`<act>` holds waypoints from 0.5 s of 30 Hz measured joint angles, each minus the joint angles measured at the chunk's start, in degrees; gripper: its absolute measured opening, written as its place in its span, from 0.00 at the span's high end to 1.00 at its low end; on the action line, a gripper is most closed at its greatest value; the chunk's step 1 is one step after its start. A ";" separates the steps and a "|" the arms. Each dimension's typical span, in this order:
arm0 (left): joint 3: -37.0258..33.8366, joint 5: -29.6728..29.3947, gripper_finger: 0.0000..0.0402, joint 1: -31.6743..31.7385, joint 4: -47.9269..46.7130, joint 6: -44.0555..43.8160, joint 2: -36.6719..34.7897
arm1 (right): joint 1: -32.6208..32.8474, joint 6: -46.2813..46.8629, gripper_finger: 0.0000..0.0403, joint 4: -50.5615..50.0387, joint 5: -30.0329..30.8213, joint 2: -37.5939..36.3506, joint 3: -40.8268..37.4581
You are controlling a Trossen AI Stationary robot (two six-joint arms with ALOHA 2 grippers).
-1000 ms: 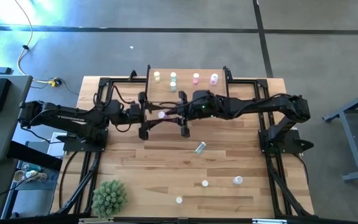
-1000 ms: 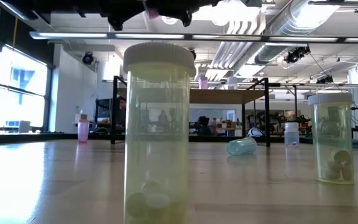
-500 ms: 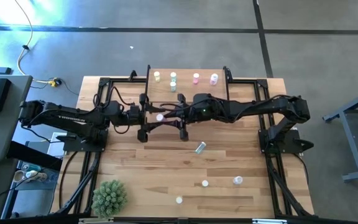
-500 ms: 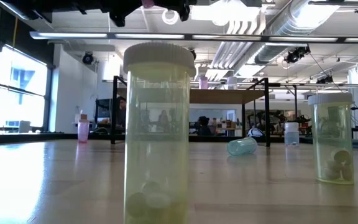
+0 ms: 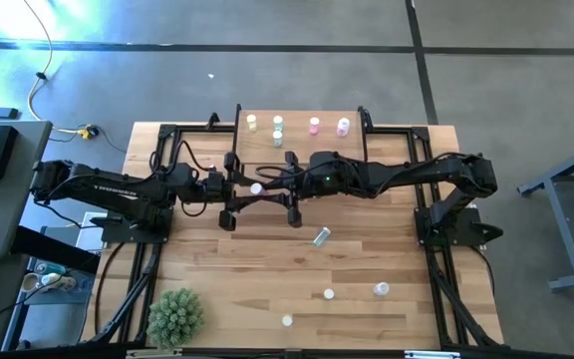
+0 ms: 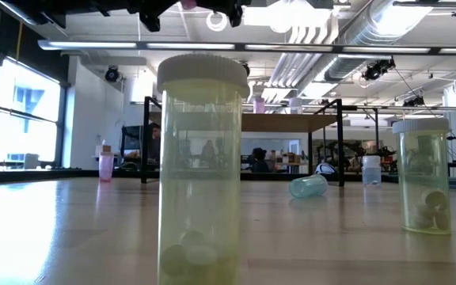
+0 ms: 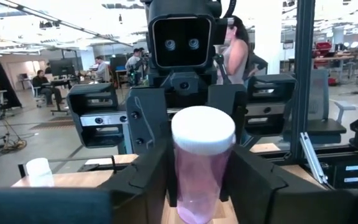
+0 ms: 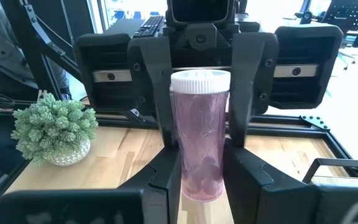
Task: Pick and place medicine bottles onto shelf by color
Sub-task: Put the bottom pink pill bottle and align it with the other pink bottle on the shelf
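Both arms meet in mid-air just in front of the shelf [image 5: 302, 118], facing each other with one pink bottle [image 5: 257, 187] upright between them. The left gripper [image 7: 199, 186] and the right gripper [image 8: 201, 180] each have their fingers pressed against its sides, which looks to me like a hand-over, so the bottle can join the pink ones already standing on the shelf's right part.
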 joint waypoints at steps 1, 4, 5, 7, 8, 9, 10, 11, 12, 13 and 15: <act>0.00 0.02 0.69 0.00 0.00 0.00 0.00 | 0.00 -0.02 0.79 -0.08 0.00 -0.02 0.00; 0.00 0.04 0.74 0.00 0.00 0.01 0.00 | 0.00 0.01 0.79 -0.24 0.00 -0.04 0.00; 0.00 0.02 0.75 0.00 0.00 0.01 0.00 | 0.00 0.00 0.79 -0.26 0.00 -0.04 0.00; 0.00 0.04 0.77 0.00 0.00 -0.16 0.00 | 0.00 0.02 0.79 -0.29 -0.01 -0.06 0.00; 0.00 0.04 0.77 0.00 0.00 -0.28 0.00 | 0.00 0.07 0.79 -0.30 0.06 -0.06 0.00; 0.00 0.02 0.77 0.00 0.00 -0.31 0.00 | 0.00 0.06 0.78 -0.30 0.33 -0.06 0.00; 0.00 0.00 0.77 0.00 0.00 -0.35 0.00 | 0.02 0.07 0.77 -0.30 0.89 -0.06 0.00; 0.00 0.00 0.77 0.00 0.00 -0.41 0.00 | 0.04 0.05 0.77 -0.28 1.38 -0.06 0.00; 0.00 -0.02 0.77 0.00 0.00 -0.42 0.00 | 0.04 0.05 0.76 -0.28 1.53 -0.06 0.00; 0.00 -0.11 0.77 0.00 0.00 -0.43 0.00 | 0.04 0.05 0.75 -0.28 1.57 -0.06 0.00; 0.00 -0.25 0.76 0.01 -0.05 -0.44 0.00 | 0.04 0.02 0.73 -0.30 1.91 -0.06 0.00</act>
